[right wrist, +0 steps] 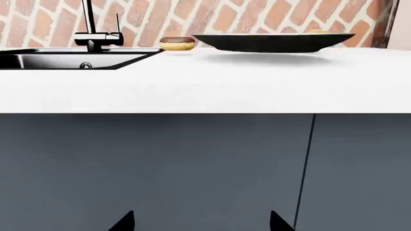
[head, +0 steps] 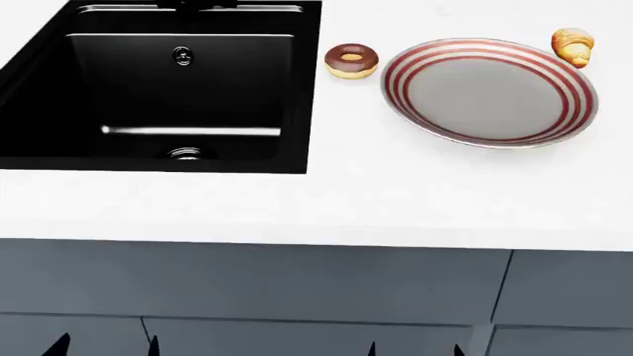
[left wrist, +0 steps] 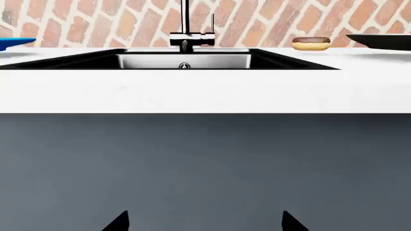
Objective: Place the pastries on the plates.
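Observation:
The chocolate-glazed doughnut point(head: 351, 61) lies on the white counter between the sink and the grey plate with red rim rings point(head: 488, 92). The golden croissant point(head: 573, 47) lies just beyond that plate's far right rim. The doughnut also shows in the left wrist view point(left wrist: 311, 44) and the right wrist view point(right wrist: 177, 44). A sliver of the blue plate point(left wrist: 14, 43) shows only in the left wrist view, on the counter on the far side of the sink from the doughnut. My left gripper point(head: 105, 345) and right gripper point(head: 413, 348) are open and empty, low in front of the cabinet, below counter height.
A black sink point(head: 168, 89) with a chrome tap point(left wrist: 186, 33) is set in the counter point(head: 327, 200). Grey cabinet fronts point(head: 296, 297) stand below the counter edge. A brick wall point(right wrist: 257, 17) backs the counter.

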